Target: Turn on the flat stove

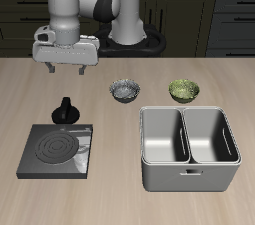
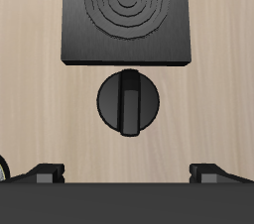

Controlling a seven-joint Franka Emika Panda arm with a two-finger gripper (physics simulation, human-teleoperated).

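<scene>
The flat stove (image 1: 60, 150) is a thin dark grey square plate near the table's front edge. Its ring burner (image 1: 55, 147) is grey, not glowing. Its black round knob (image 1: 66, 112) stands just behind the plate. My gripper (image 1: 65, 72) hangs behind and higher than the knob, clear of it, with its jaws wide apart and empty. In the wrist view the knob (image 2: 127, 104) lies straight ahead of the gripper (image 2: 127, 174), with the burner plate (image 2: 126, 15) beyond it. Both fingertips (image 2: 44, 173) show far apart.
A grey double-compartment metal tub (image 1: 190, 147) stands beside the stove. A dark patterned bowl (image 1: 126, 90) and a green bowl (image 1: 184, 90) sit farther back. The robot's base (image 1: 127, 32) is at the table's back.
</scene>
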